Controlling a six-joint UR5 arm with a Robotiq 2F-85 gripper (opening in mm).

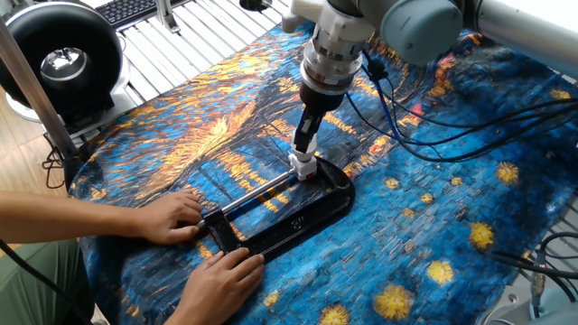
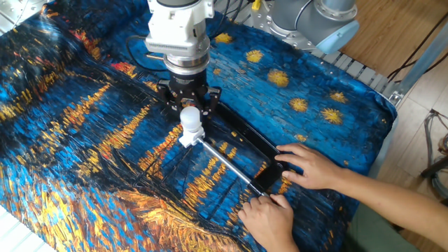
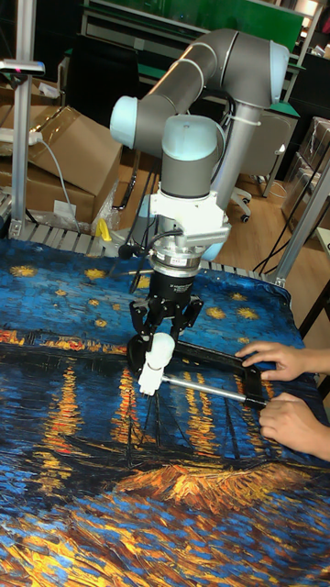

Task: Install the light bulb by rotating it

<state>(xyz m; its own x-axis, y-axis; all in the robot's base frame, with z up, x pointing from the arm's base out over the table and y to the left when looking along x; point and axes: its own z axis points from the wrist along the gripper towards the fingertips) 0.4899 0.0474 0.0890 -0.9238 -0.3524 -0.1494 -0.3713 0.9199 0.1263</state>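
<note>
The light bulb [image 2: 189,117], small and frosted white, stands upright in a white square socket block [image 2: 190,135] near the middle of the star-patterned cloth. It also shows as the light bulb [image 3: 161,348] in the tall view, and the light bulb [image 1: 301,144] is partly hidden by a finger in the first fixed view. My gripper [image 2: 189,113] points straight down over it, its black fingers [image 2: 173,112] on either side, shut on the bulb. The socket block [image 1: 303,166] sits at the end of a black clamp [image 1: 302,219] with a steel rod [image 1: 260,192].
A person's two hands [image 1: 173,218] [image 1: 219,280] hold the clamp's near end flat on the cloth [image 1: 452,235]. Black cables [image 1: 433,113] trail from the arm across the cloth. A black round fan [image 1: 60,56] stands beyond the table's left corner. Cardboard boxes [image 3: 69,147] sit behind.
</note>
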